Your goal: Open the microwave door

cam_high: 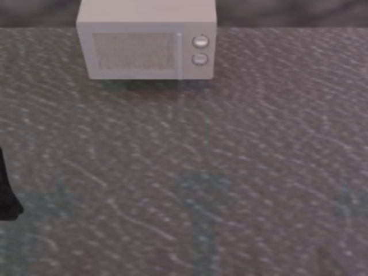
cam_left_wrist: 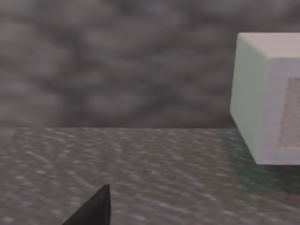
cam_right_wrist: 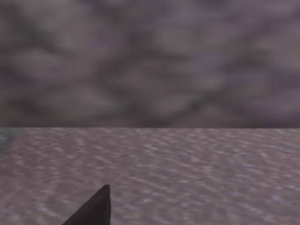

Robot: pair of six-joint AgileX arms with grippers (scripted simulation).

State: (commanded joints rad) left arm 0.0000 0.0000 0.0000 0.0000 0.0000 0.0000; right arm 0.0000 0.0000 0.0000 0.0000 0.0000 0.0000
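The microwave (cam_high: 146, 39) sits at the table's (cam_high: 230, 172) far edge with its door (cam_high: 133, 53) shut, both arms parked near and their grips impossible to tell, so reaching for the handle strip (cam_high: 179, 53) seems next.

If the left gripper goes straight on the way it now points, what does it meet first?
Probably nothing: ahead of the left gripper lies only the bare grey patterned table and its far edge. The boxy beige-white microwave stands off to the side of that line, though depth is unclear.
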